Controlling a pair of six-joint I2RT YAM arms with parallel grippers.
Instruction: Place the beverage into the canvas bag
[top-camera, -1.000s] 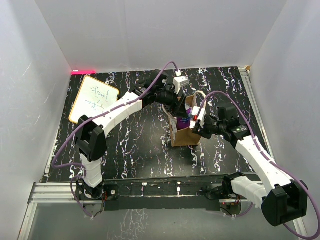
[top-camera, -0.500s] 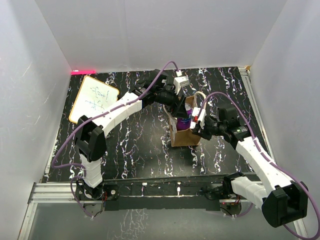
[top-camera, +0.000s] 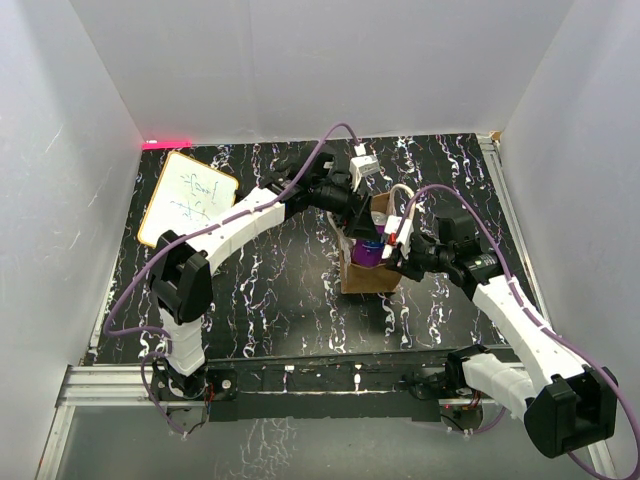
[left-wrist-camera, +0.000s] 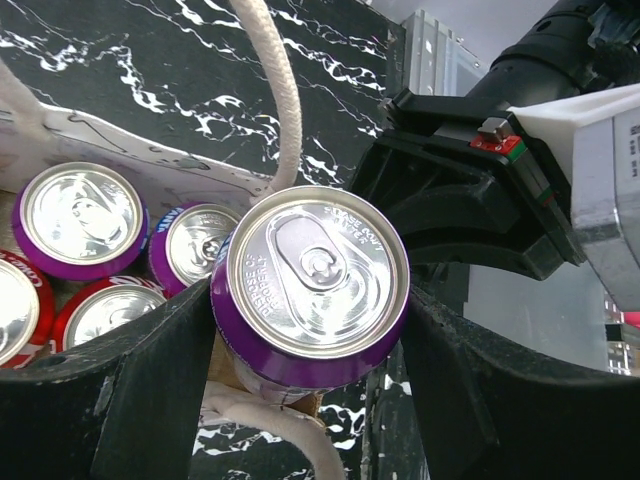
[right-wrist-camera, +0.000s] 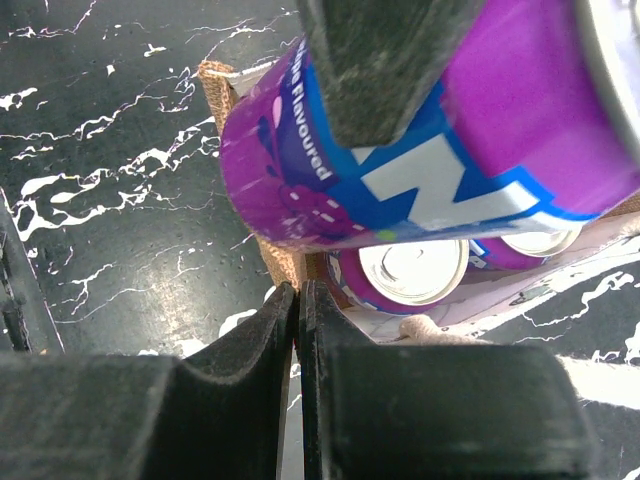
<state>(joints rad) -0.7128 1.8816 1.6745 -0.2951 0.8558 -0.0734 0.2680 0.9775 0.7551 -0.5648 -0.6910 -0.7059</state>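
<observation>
The black table (top-camera: 260, 290) with white veins carries everything. The left arm (top-camera: 235, 225) reaches from the near left corner towards the middle, and the right arm (top-camera: 520, 320) reaches in from the near right corner. A whiteboard (top-camera: 187, 198) lies at the far left corner.

The canvas bag (top-camera: 368, 272) stands upright a little to the right of the table's middle, well apart from all edges, with its mouth open upward. The left gripper (top-camera: 358, 225) hangs over this mouth and holds the beverage (left-wrist-camera: 312, 278), a purple can, with one black finger (left-wrist-camera: 150, 380) pressed on each side of its body. The can is tilted well over, its silver top faces sideways, and it is above the bag's rim, not resting inside.

The right gripper (right-wrist-camera: 298, 320) is at the bag's right side with its jaws pressed together. Its tips touch the brown rim; I cannot tell if cloth is pinched there.

Inside the bag stand two purple cans (left-wrist-camera: 80, 215) and, beside them, red cans (left-wrist-camera: 100, 310). A cream rope handle (left-wrist-camera: 280, 90) rises just behind the held can.
</observation>
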